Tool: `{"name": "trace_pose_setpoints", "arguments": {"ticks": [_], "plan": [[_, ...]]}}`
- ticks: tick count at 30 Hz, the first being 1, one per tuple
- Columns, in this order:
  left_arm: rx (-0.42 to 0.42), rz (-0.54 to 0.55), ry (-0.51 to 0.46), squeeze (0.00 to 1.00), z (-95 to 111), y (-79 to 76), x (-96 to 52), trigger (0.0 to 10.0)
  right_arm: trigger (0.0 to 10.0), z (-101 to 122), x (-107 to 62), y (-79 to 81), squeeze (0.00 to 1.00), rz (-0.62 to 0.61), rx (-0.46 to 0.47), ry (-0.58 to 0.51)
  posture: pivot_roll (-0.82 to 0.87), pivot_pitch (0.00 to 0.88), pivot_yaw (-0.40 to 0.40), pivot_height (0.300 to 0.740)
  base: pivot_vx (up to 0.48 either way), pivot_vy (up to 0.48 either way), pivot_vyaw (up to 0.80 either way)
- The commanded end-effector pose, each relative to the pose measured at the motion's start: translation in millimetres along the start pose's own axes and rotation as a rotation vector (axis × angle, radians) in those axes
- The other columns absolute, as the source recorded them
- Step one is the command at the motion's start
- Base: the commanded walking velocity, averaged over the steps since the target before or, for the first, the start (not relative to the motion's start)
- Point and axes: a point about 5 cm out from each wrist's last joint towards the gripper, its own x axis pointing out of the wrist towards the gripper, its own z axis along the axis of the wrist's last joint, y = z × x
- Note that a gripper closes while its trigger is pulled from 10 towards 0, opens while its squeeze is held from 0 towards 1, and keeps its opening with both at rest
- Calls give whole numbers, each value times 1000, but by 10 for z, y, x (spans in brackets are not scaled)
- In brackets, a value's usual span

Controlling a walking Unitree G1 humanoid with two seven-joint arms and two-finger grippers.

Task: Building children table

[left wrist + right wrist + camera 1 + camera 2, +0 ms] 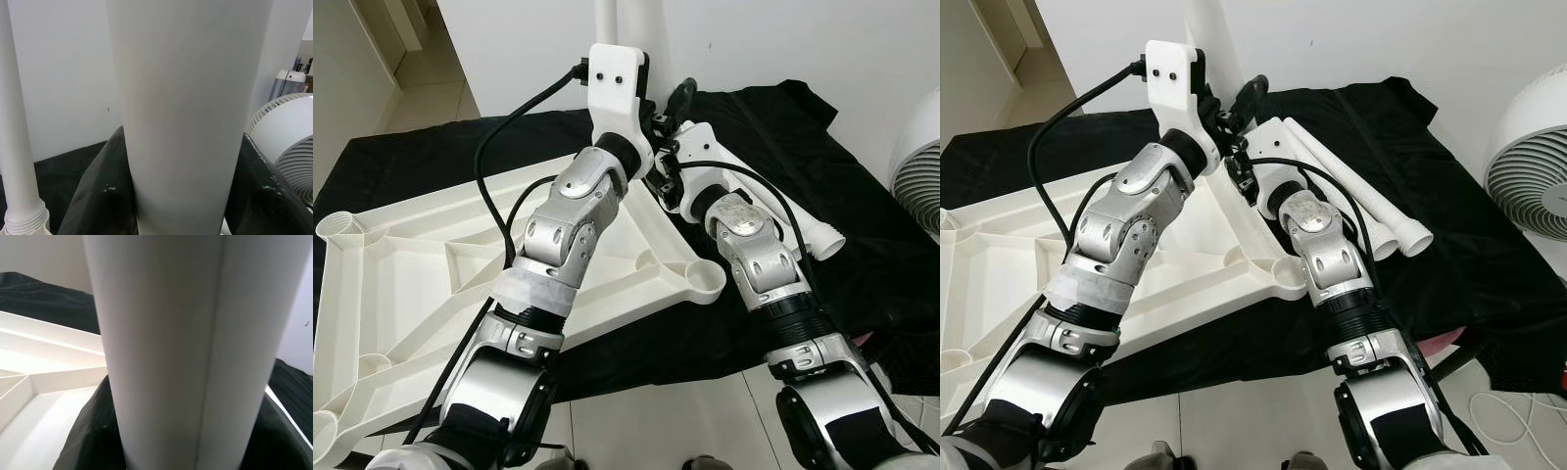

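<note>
A white plastic tabletop (431, 264) lies upside down on a black cloth. At its far corner a white table leg (605, 22) stands upright. My left gripper (182, 208) is shut on another leg, whose tube sits between the dark fingers (98, 196). My right gripper (182, 443) is shut on the same leg from the other side, with its fingers (88, 440) pressed against the tube. Both wrists meet at the leg. Two spare legs (1376, 211) lie on the cloth to the right.
The black cloth (862, 245) covers a table under the parts, with a white wall behind. A white fan (1533, 166) stands at the right. Another white leg (17, 147) with a ribbed collar is in the left wrist view. Tiled floor (656, 421) lies near my feet.
</note>
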Motion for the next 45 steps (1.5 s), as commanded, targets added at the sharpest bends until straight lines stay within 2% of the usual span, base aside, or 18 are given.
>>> {"name": "trace_pose_setpoints", "arguments": {"ticks": [1,3,4,5,6,7,8,9,17,18,19,20,34,35,36,37,38,45], "plan": [[25,-21,-29,0,56,-52,5,10000,78,78,52,166,0,85,-54,-33,-109,34,79,740,0,0,0],[25,-21,-29,0,56,-52,5,10000,78,78,52,166,0,85,-54,-33,-109,34,79,740,0,0,0],[27,-23,-27,0,51,-56,5,10000,1137,76,52,177,0,90,-63,-31,-109,36,82,740,0,0,0],[30,-30,-23,0,46,-67,5,10000,4667,68,51,181,0,87,-69,-26,-109,36,82,740,0,0,0],[30,-30,-23,0,46,-67,5,10000,4667,68,51,181,0,87,-69,-26,-109,36,82,740,0,0,0],[18,-36,-22,455,44,-75,4,10000,10000,62,53,184,0,84,-70,-22,-106,38,82,740,0,0,0],[18,-36,-22,455,44,-75,4,10000,10000,62,53,184,0,84,-70,-22,-106,38,82,740,0,0,0],[0,-38,-25,1000,51,-73,3,10000,10000,54,55,185,0,79,-67,-17,-106,38,82,740,0,0,0],[-10,-27,-46,1000,124,-33,10,10000,10000,32,59,184,0,73,-65,-9,-102,41,88,740,0,0,0],[-1,-23,-56,553,164,-16,15,10000,10000,25,60,184,0,70,-65,-7,-102,40,90,740,0,0,0],[-1,-23,-56,553,164,-16,15,10000,10000,25,60,184,0,70,-65,-7,-102,40,90,740,0,0,0],[5,-19,-65,0,201,0,18,10000,10000,18,60,184,0,68,-66,-5,-102,39,92,740,0,0,0],[-97,-1,-133,0,453,140,1,10000,10000,-80,26,133,0,48,-87,23,-98,42,93,740,0,0,0],[-105,2,-140,0,470,153,-3,9137,10000,-85,23,130,0,47,-88,24,-97,44,92,740,0,0,0],[-113,4,-148,0,484,162,-7,3843,10000,-89,21,127,0,47,-90,25,-97,44,92,740,0,0,0],[-113,4,-148,0,484,162,-7,3843,10000,-89,21,127,0,47,-90,25,-97,44,92,740,0,0,0],[-120,1,-154,0,491,163,-12,0,10000,-94,19,125,0,47,-90,27,-97,43,92,740,0,0,0],[-120,-11,-159,0,485,135,-24,0,10000,-105,20,129,0,45,-89,30,-97,45,91,740,0,0,0]]}}
